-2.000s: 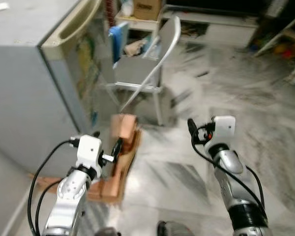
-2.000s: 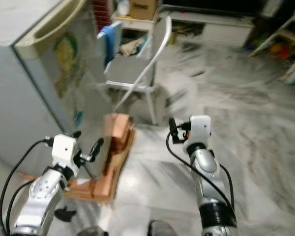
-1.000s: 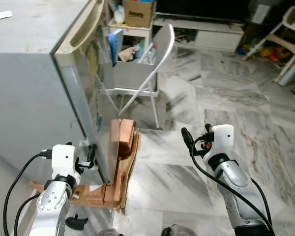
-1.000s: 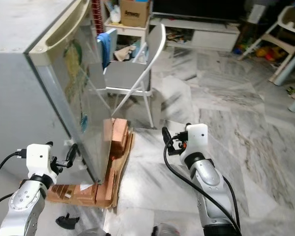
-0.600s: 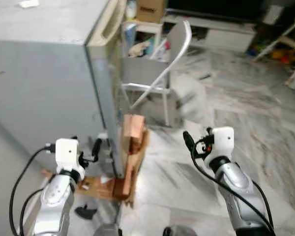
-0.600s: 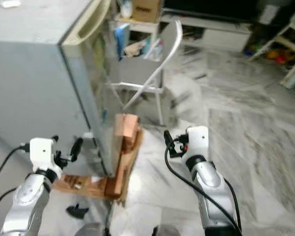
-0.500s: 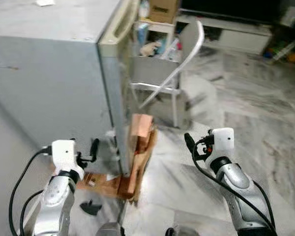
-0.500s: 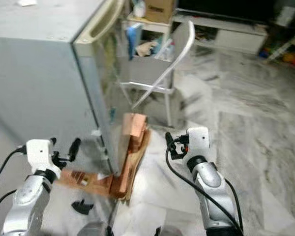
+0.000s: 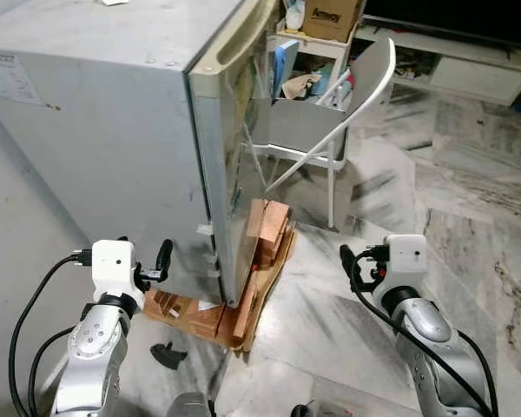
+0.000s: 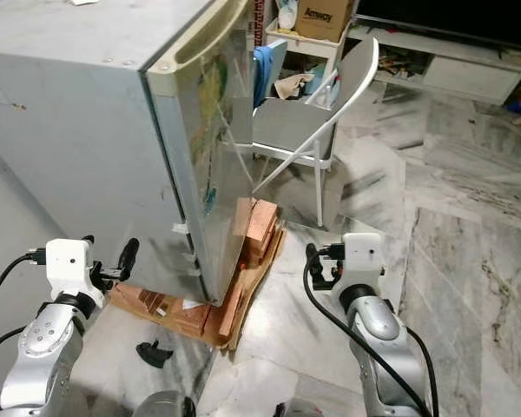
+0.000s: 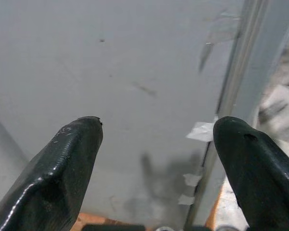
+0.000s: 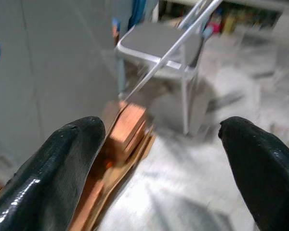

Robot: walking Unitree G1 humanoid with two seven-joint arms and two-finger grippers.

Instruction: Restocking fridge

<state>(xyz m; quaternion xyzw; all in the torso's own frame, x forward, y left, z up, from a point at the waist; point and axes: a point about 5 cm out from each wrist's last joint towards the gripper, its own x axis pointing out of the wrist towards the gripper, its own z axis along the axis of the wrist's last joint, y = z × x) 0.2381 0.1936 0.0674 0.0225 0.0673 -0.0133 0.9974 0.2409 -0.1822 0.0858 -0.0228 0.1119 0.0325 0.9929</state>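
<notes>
A grey fridge [image 9: 130, 130] stands ahead on my left with its door shut. A cream handle strip [image 9: 243, 39] runs along the door's top edge. My left gripper [image 9: 162, 259] hangs open, low beside the fridge's side wall, empty; the left wrist view looks between its fingers [image 11: 67, 163] at the grey side wall and the door seam [image 11: 236, 96]. My right gripper [image 9: 351, 263] is open and empty over the marble floor, to the right of the fridge's front corner. Between its fingers [image 12: 72, 163] the right wrist view takes in wooden blocks and a folding chair.
Wooden blocks and cardboard [image 9: 256, 261] lie under and against the fridge's front corner. A grey folding chair [image 9: 326, 130] stands just beyond the door, with a shelf and cardboard box [image 9: 328, 17] behind it. A small black piece [image 9: 168, 354] lies on the floor by my left arm.
The camera has swung and steadied, so the fridge's side and front corner now sit nearer the middle. Both arms have moved and turned and both grippers stay open.
</notes>
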